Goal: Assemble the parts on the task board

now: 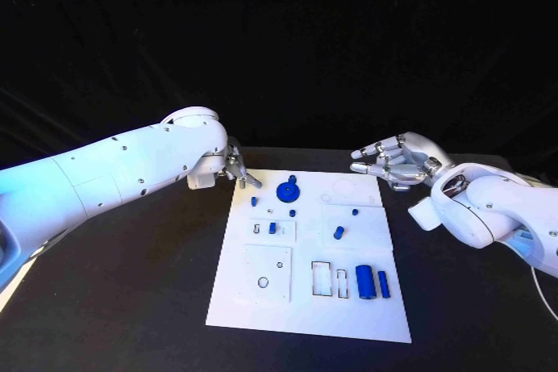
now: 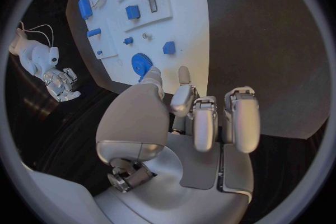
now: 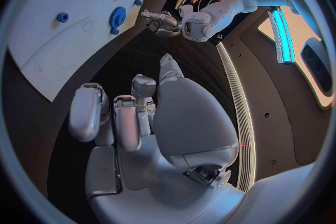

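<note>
The white task board (image 1: 349, 315) lies in the middle of the black table. A blue gear (image 1: 287, 192) sits near its far edge, with small blue pieces (image 1: 339, 232) mid-board. A blue cylinder (image 1: 365, 281) and a thinner blue bar (image 1: 384, 284) lie near the front right. My left hand (image 1: 236, 166) hovers at the board's far left corner, fingers apart and holding nothing; in the left wrist view that hand (image 2: 203, 117) is just short of the gear (image 2: 142, 61). My right hand (image 1: 393, 162) hangs beyond the far right corner, fingers loosely bent and empty.
The board (image 2: 185, 17) carries several empty recesses, among them a rectangular slot (image 1: 321, 278) beside the cylinder and a round outline (image 1: 349, 187) at the far right. Bare black table surrounds the board (image 3: 49, 61). The right wrist view shows my left hand (image 3: 161, 19) across the table.
</note>
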